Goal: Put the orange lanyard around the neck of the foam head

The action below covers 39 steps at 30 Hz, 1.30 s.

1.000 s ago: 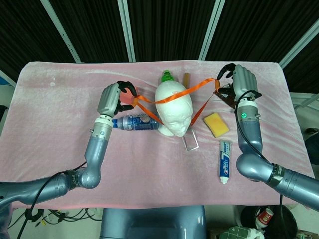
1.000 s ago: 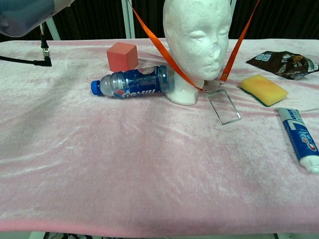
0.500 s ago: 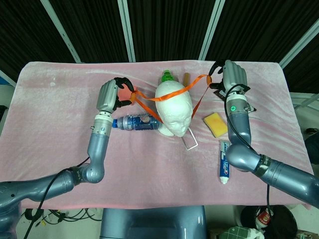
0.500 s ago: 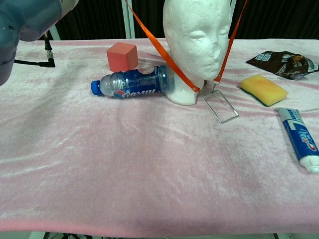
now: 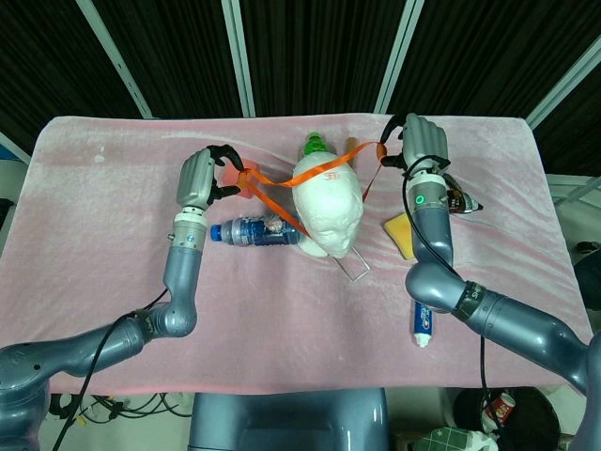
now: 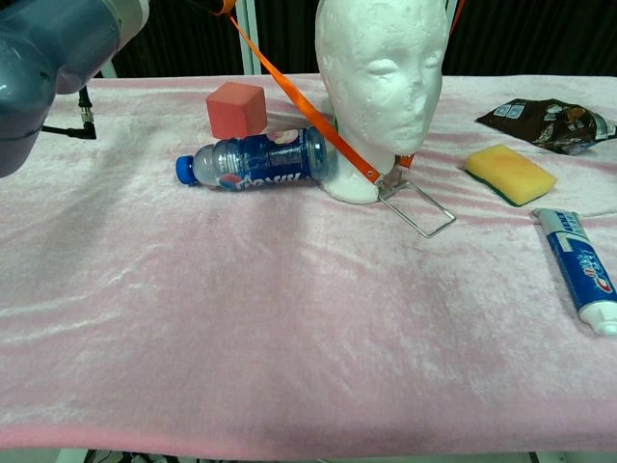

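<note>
The white foam head (image 5: 329, 205) (image 6: 381, 87) stands upright at mid-table. An orange lanyard (image 5: 282, 180) (image 6: 289, 92) is stretched across the top of the head, and its two straps run down either side to the neck front. Its clear badge holder (image 5: 355, 269) (image 6: 419, 207) lies on the cloth against the base. My left hand (image 5: 202, 177) pinches the strap left of the head. My right hand (image 5: 420, 143) grips the strap right of the head, raised above the table. In the chest view only my left forearm (image 6: 48, 43) shows.
A blue bottle (image 5: 252, 232) (image 6: 260, 159) lies against the head's left side, with a red cube (image 6: 236, 108) behind it. A green bottle top (image 5: 315, 144) stands behind the head. To the right lie a yellow sponge (image 6: 511, 174), toothpaste tube (image 6: 583, 280) and snack packet (image 6: 545, 121).
Both hands have moved left and toward the back of the table, narrowing the loop over the head. The badge holder has shifted slightly toward the neck base.
</note>
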Available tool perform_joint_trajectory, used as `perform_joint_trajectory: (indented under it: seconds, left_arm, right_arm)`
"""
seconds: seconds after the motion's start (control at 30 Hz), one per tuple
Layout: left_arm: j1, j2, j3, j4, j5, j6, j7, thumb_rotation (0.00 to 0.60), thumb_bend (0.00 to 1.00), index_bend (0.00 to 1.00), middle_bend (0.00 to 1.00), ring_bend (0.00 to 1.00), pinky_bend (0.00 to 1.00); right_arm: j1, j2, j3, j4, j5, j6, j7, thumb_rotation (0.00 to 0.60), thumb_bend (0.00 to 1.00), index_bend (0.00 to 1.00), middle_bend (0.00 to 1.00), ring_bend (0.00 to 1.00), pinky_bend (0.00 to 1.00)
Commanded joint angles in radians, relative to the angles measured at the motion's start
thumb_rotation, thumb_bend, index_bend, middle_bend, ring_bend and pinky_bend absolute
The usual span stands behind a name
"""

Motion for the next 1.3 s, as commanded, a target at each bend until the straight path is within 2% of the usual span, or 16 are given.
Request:
perform_joint_trajectory:
  seconds: [0.03, 0.33, 0.63, 0.77, 1.07, 1.3]
  left_arm:
    - [0.001, -0.014, -0.001, 0.025, 0.006, -0.006, -0.018, 0.600, 0.44, 0.68, 0.54, 0.32, 0.39]
    - [-0.006, -0.059, 0.006, 0.106, 0.019, -0.028, -0.046, 0.600, 0.42, 0.67, 0.54, 0.32, 0.39]
    - [-0.017, -0.097, -0.004, 0.189, 0.046, -0.022, -0.075, 0.600, 0.42, 0.67, 0.54, 0.32, 0.39]
    - [-0.017, -0.108, -0.001, 0.212, 0.041, -0.034, -0.067, 0.600, 0.40, 0.65, 0.53, 0.30, 0.38]
    - [-0.023, -0.131, -0.003, 0.253, 0.025, -0.049, -0.025, 0.600, 0.38, 0.62, 0.50, 0.27, 0.37]
    - [-0.030, -0.154, -0.022, 0.289, 0.023, -0.030, -0.026, 0.600, 0.38, 0.60, 0.50, 0.27, 0.37]
  right_arm:
    - [0.019, -0.028, -0.008, 0.045, 0.000, -0.015, -0.014, 0.600, 0.60, 0.92, 0.35, 0.39, 0.32]
    - [0.067, -0.102, -0.035, 0.180, 0.002, -0.078, -0.061, 0.600, 0.60, 0.92, 0.35, 0.39, 0.32]
    - [0.103, -0.152, -0.021, 0.287, -0.019, -0.104, -0.063, 0.600, 0.60, 0.92, 0.35, 0.39, 0.32]
    - [0.106, -0.158, -0.022, 0.302, -0.022, -0.111, -0.072, 0.600, 0.58, 0.91, 0.33, 0.38, 0.30]
    - [0.112, -0.147, -0.034, 0.300, 0.050, -0.152, -0.157, 0.600, 0.51, 0.81, 0.29, 0.33, 0.23]
    - [0.116, -0.159, -0.022, 0.337, 0.030, -0.171, -0.128, 0.600, 0.50, 0.79, 0.29, 0.33, 0.23]
